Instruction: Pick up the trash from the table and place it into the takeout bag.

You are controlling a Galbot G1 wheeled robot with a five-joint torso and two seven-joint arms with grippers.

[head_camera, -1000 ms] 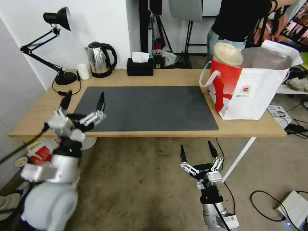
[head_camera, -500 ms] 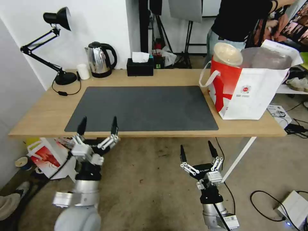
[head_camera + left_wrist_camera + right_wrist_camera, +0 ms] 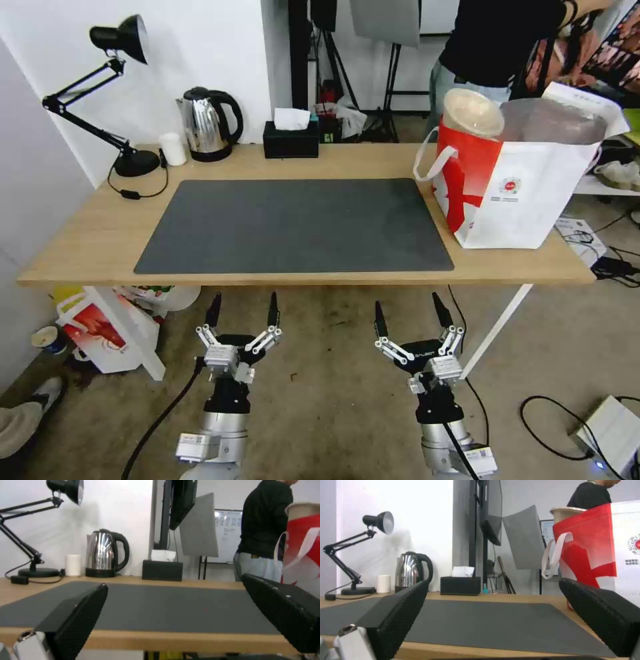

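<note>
The takeout bag (image 3: pixel 527 193) stands open on the right end of the table (image 3: pixel 87 240), its foil lining showing. A round clear-lidded beige container (image 3: pixel 473 112) of trash sticks out of the bag's near left corner. The dark grey mat (image 3: pixel 300 223) lies bare. Both grippers are in front of the table's front edge with fingers spread and nothing between them: the left gripper (image 3: pixel 243 310) in front of the mat's middle, the right gripper (image 3: pixel 408 311) in front of its right part. In the wrist views, the left gripper (image 3: pixel 175 581) and right gripper (image 3: pixel 493 581) face the table edge, with the bag (image 3: pixel 603 547) at one side.
At the table's back stand a black desk lamp (image 3: pixel 123 87), a small white cup (image 3: pixel 173 148), a steel kettle (image 3: pixel 208 123) and a black tissue box (image 3: pixel 291 137). A person stands behind the bag. A smaller red-and-white bag (image 3: pixel 100 330) sits on the floor under the left end; cables lie right.
The left arm has come down from over the table's left front edge and swung right, now level with the right gripper in front of the table. The right arm has not moved.
</note>
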